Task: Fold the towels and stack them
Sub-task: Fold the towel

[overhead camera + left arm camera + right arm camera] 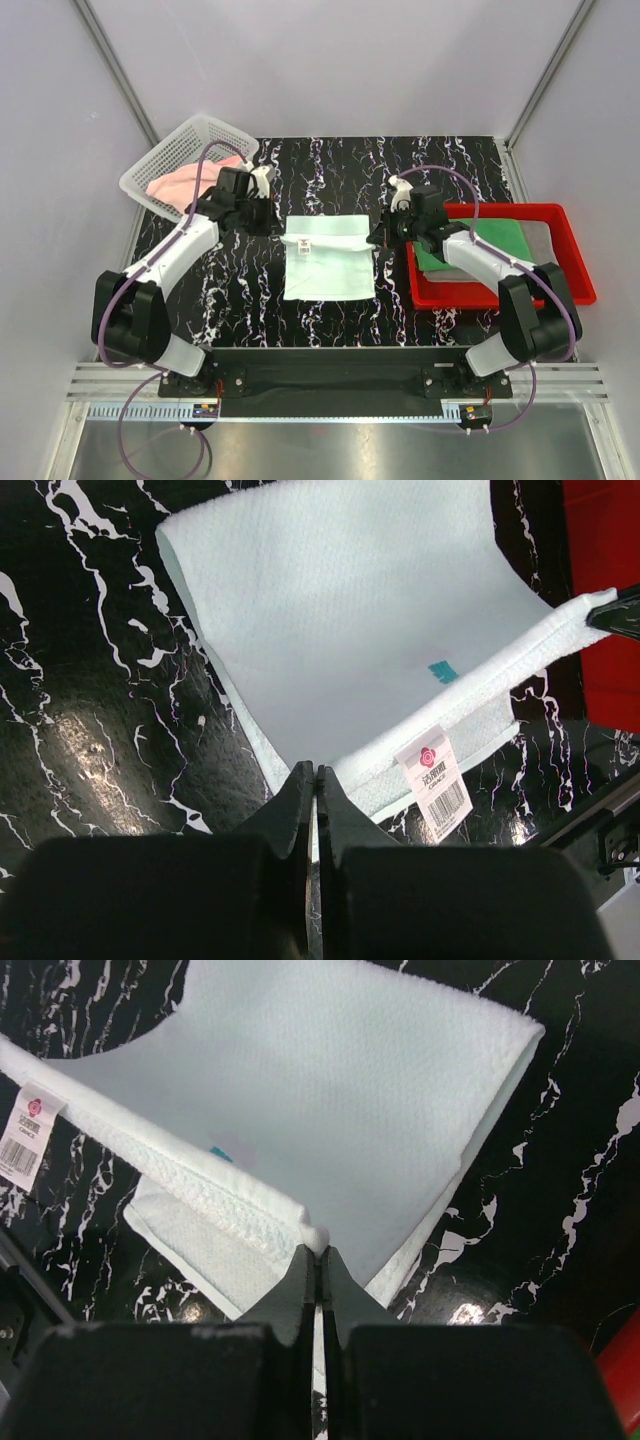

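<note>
A pale mint-white towel [328, 258] lies on the black marbled table between the arms, with a white barcode tag [301, 243] near the left end of its raised edge. My left gripper [272, 222] is shut on the left end of the towel's raised edge, seen in the left wrist view [316, 770] with thin cloth [340, 610] between the jaws. My right gripper [378, 235] is shut on the right end of the raised edge, and a nub of towel [340, 1080] pokes out above the tips. The held edge is raised and stretched between the grippers, above a lower layer. A pink towel [185, 180] lies in the basket. A dark green towel [490, 245] and a grey towel [548, 240] lie in the tray.
A white mesh basket [165, 160] stands tilted at the far left. A red plastic tray [575, 270] sits at the right, close behind my right gripper; it also shows in the left wrist view [600, 580]. Metal frame posts and white walls bound the table.
</note>
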